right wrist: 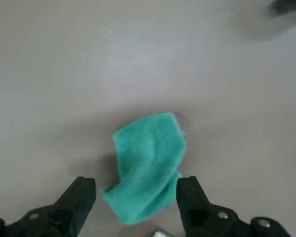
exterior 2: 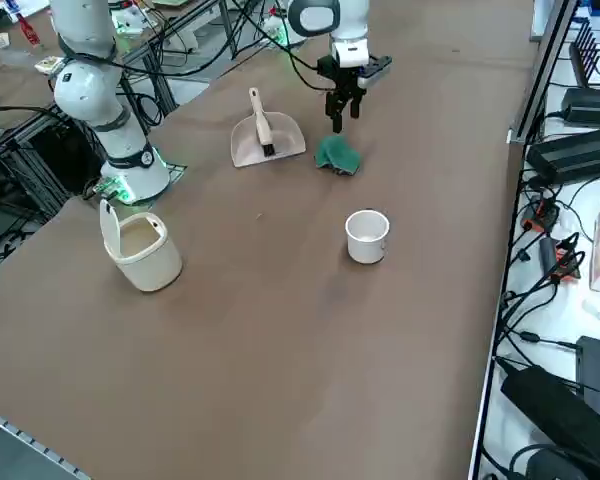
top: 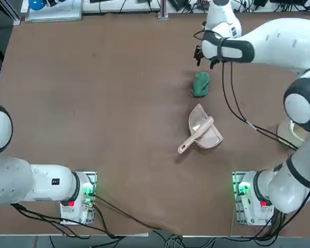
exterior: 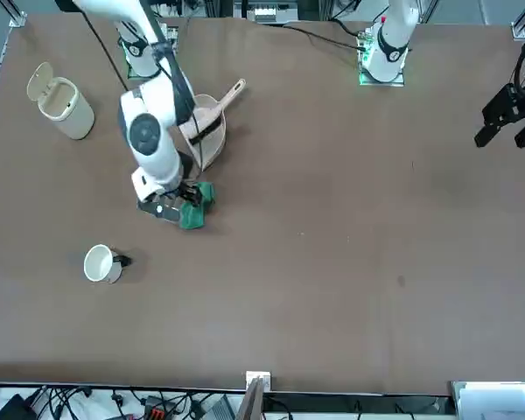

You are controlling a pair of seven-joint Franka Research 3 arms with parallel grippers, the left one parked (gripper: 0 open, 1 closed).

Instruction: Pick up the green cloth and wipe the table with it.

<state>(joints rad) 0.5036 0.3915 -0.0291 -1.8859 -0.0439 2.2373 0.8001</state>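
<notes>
green cloth [right wrist: 147, 165] sits bunched on the table [top: 103, 103] below our right gripper [right wrist: 136, 197], fingers open, so we drop straight and pinch its thick middle.

Right gripper [exterior: 177, 210] low over table [exterior: 332, 262], at green cloth [exterior: 198, 206]; fingers hidden by arm. Cloth lies crumpled on table just beside gripper. Pink dustpan [exterior: 212, 122] behind arm, handle angled up-right. White cup [exterior: 100, 263] near cloth's left. Cream bin [exterior: 59, 103] far left, lid open.
</notes>
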